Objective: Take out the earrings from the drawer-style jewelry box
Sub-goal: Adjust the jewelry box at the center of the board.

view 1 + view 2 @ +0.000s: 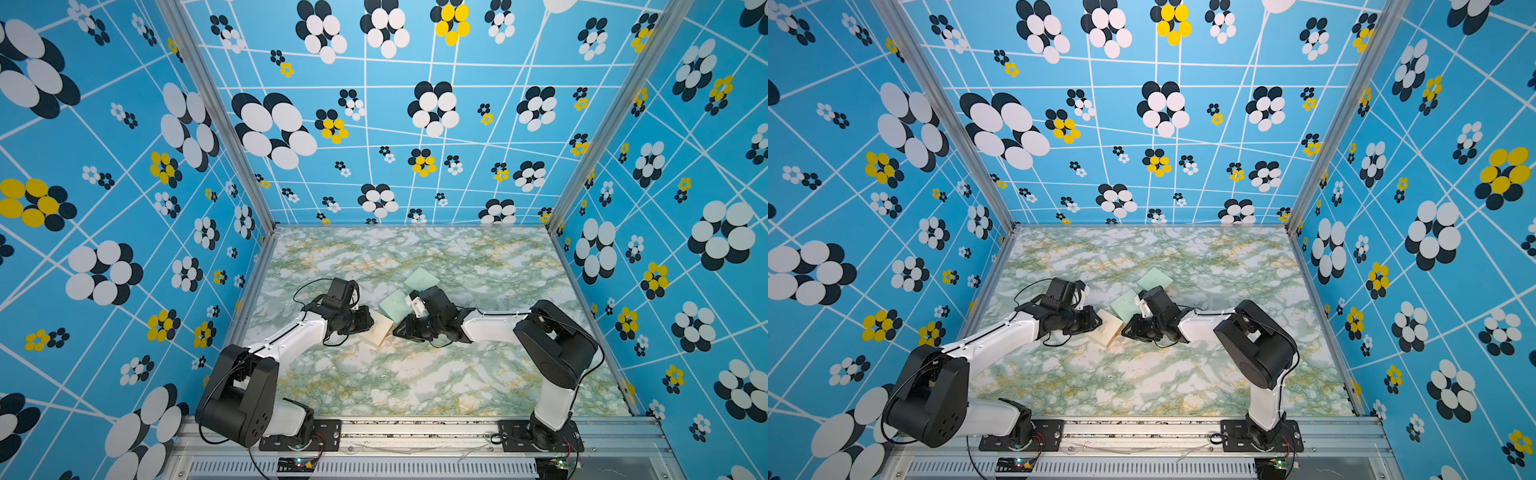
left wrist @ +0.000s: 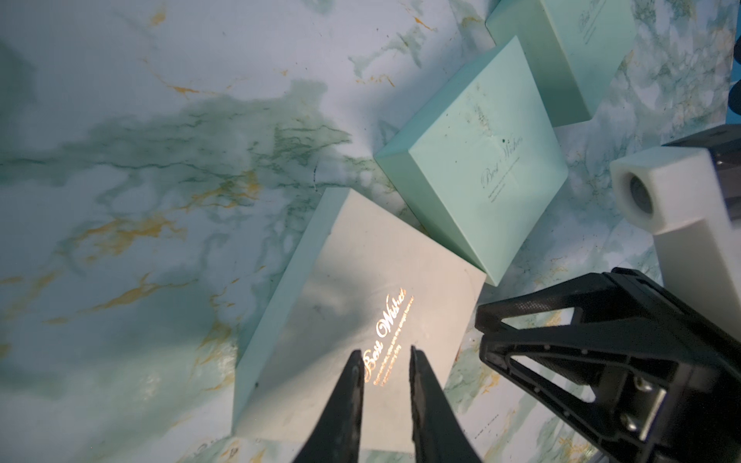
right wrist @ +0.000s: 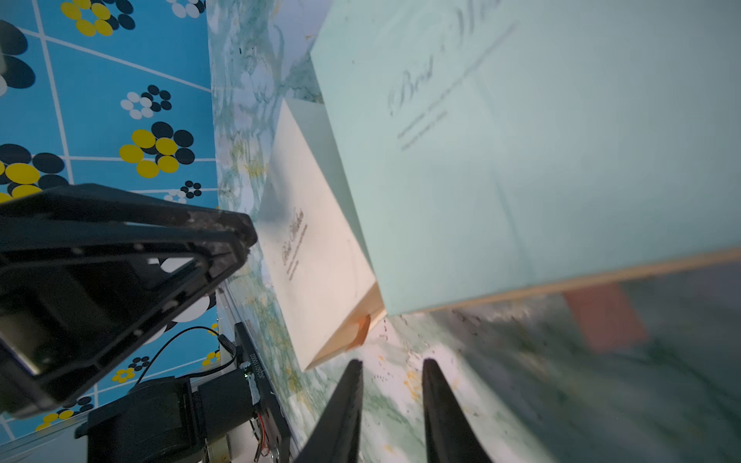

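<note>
Three drawer-style jewelry boxes lie mid-table, all shut, and the earrings are hidden. The cream box [image 1: 376, 332] [image 1: 1106, 328] [image 2: 353, 304] [image 3: 316, 256] lies between my two grippers. My left gripper [image 1: 369, 324] [image 2: 385, 352] hovers over its lid near the gold lettering, jaws a narrow gap apart with nothing between them. My right gripper [image 1: 395, 330] [image 3: 393, 362] sits low over the table, just short of the cream box's tan end face and its orange pull tab [image 3: 363, 326]. It is narrowly open and empty.
Two mint boxes [image 1: 395, 303] [image 1: 420, 279] lie just behind the cream one, the nearer [image 2: 481, 172] touching it and looming over the right wrist view [image 3: 521, 140]. The two grippers are close together. Patterned walls enclose the marble table [image 1: 415, 374].
</note>
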`<state>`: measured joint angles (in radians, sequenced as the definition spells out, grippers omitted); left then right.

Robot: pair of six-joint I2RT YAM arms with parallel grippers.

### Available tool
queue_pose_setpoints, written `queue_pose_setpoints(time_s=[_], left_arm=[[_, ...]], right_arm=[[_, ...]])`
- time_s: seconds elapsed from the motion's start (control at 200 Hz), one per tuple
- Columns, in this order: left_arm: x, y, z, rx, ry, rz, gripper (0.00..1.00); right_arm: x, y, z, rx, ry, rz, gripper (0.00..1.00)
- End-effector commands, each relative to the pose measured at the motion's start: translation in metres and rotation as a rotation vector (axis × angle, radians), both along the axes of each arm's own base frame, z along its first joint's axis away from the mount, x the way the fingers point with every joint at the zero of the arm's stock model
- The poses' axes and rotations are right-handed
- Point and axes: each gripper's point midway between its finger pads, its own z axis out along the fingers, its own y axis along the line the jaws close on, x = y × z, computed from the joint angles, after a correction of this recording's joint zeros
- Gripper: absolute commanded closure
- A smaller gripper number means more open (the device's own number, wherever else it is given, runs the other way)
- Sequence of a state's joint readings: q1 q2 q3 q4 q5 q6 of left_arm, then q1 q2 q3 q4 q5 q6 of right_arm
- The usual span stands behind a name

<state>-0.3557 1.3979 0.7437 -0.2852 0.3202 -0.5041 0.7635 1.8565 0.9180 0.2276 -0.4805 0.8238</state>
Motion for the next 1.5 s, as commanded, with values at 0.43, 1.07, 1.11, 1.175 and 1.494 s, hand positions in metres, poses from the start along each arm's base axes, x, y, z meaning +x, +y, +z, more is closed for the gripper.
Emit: queue_pose_setpoints(time_s=[0.43, 1.07, 1.11, 1.175, 1.494], left_arm=[[0.006, 0.001, -0.001, 0.003, 0.003, -0.015, 0.79], [0.001, 0.003, -0.004, 0.001, 0.008, -0.012, 0.83], [0.000, 0.003, -0.004, 0.002, 0.011, -0.010, 0.83], [-0.001, 0.003, -0.005, 0.003, 0.011, -0.011, 0.83], [-0.002, 0.004, -0.009, 0.001, 0.021, -0.005, 0.84]], right_arm=[[0.009, 0.016, -0.002, 0.047, 0.039, -0.028, 0.72], [0.007, 0.019, -0.002, 0.083, 0.053, -0.035, 0.72], [0.007, 0.019, -0.002, 0.083, 0.055, -0.035, 0.73], [0.006, 0.019, -0.003, 0.083, 0.058, -0.037, 0.73], [0.004, 0.017, -0.005, 0.086, 0.064, -0.047, 0.76]])
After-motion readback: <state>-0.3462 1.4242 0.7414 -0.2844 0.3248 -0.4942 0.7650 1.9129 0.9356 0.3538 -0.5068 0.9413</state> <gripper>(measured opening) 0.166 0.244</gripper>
